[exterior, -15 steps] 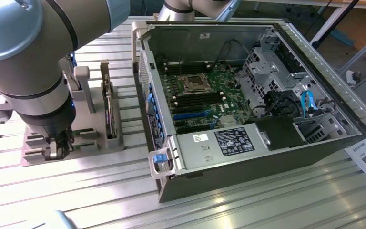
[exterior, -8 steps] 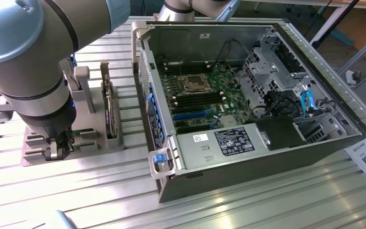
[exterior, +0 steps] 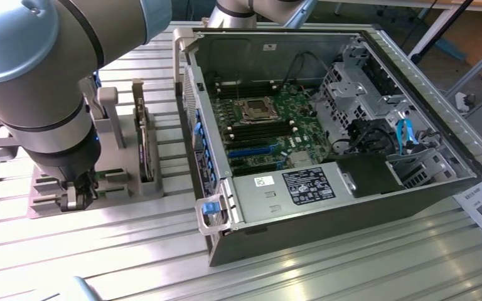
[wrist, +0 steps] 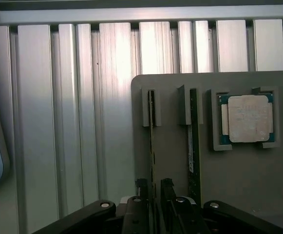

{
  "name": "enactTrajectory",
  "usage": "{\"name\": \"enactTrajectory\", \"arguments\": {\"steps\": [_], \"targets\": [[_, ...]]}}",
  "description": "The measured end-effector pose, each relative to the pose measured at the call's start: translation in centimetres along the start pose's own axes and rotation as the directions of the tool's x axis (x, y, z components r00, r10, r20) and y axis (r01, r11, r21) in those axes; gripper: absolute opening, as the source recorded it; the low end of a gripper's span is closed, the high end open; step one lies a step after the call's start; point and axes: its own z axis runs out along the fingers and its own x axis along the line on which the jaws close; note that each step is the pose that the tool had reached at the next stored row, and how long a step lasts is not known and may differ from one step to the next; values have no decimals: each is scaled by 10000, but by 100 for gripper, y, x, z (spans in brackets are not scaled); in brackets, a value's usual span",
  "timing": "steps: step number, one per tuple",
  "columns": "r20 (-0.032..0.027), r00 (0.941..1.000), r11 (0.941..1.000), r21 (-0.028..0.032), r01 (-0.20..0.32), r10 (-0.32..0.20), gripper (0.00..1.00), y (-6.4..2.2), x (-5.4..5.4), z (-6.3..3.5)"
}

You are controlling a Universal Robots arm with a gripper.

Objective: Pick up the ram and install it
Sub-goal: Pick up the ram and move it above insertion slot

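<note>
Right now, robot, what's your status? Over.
Jaws open, one each side of the ram. Ram on edge in grey holder slot. Bigger card beside it, apart.

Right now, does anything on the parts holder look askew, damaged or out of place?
Nothing stands out. The ram stands straight in its slot on the gray holder, the open gripper astride it; the processor chip lies flat in its recess.

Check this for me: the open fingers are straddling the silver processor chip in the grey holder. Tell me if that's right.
Wrong. The wrist view shows the open fingers straddling the ram, a thin stick standing on edge in the grey holder, not the silver processor chip, which sits apart in its own pocket.
</note>
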Motion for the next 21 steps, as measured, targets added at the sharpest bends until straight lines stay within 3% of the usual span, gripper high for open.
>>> {"name": "enactTrajectory", "arguments": {"steps": [21], "targets": [[-15, 10000, 10000, 1, 0, 0, 25, -19, -56, 33]]}}
